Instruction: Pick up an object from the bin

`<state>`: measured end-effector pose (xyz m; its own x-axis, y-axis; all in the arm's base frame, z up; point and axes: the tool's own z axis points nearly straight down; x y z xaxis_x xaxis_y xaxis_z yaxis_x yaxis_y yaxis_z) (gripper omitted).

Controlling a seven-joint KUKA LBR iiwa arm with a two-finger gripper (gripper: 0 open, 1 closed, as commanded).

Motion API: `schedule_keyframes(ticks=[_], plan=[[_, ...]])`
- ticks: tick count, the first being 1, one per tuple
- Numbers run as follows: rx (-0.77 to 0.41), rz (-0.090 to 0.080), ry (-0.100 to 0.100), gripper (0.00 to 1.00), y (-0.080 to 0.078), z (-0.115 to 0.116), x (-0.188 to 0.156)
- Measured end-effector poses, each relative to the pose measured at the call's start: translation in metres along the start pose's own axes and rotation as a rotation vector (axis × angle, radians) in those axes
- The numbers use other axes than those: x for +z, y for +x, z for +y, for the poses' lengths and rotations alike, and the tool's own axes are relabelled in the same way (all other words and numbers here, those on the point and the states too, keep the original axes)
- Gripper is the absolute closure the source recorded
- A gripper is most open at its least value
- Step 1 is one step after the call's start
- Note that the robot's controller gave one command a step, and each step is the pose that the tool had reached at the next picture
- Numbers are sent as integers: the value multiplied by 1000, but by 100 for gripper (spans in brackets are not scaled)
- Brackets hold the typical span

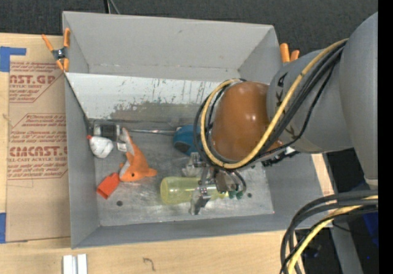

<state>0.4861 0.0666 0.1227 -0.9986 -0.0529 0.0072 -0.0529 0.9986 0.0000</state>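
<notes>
Camera view: the pincer (202, 196) sits low at the right end of a yellow-green bottle (177, 191) lying by the bin's (166, 45) lower wall; apart or clamped, I cannot tell. Best to centre squarely across the bottle before lifting

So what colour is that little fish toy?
Orange; the small fish-shaped toy shows best in the camera view.

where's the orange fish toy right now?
Camera view, left half of the bin floor: the orange fish toy lies beside the orange-red block, below the white object, with the yellow-green bottle to its right.
</notes>
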Motion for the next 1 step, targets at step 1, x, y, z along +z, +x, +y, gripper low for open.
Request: schedule_keyframes(ticks=[1], plan=[[48,-8,-1,100,5,-6,-108]])
